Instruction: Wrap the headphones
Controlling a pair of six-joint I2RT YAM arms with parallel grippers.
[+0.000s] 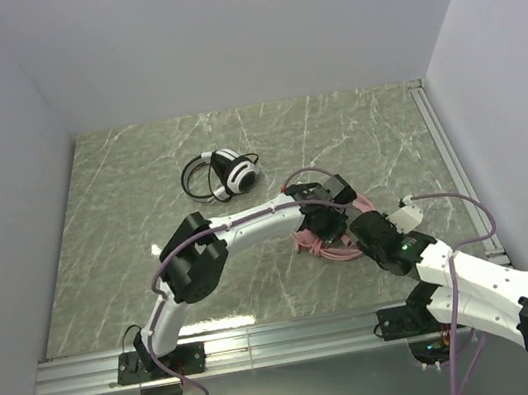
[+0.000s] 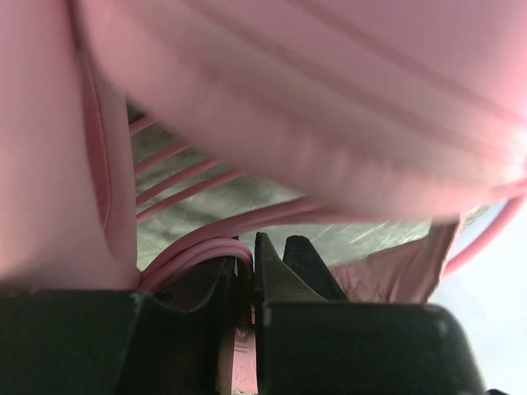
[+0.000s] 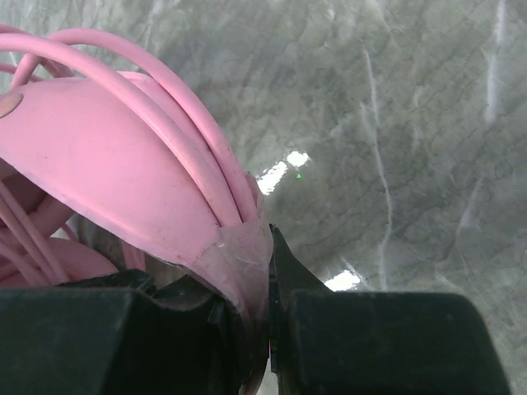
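Observation:
The pink headphones [image 1: 324,240] lie right of centre on the marbled table, with pink cable looped around them. My left gripper [image 1: 330,199] reaches over them from the left and is shut on strands of the pink cable [image 2: 202,253]; the pink headset body [image 2: 329,123] fills that wrist view, blurred and very close. My right gripper [image 1: 366,231] comes in from the right and is shut on the pink band [image 3: 243,247], where cable loops [image 3: 169,107] cross its shell. The black and white headphones [image 1: 225,174] sit apart at the back, their black cable curled beside them.
An aluminium rail [image 1: 267,339] runs along the near edge and another [image 1: 451,166] along the right side. White walls close in the table [image 1: 128,230] on the left, back and right.

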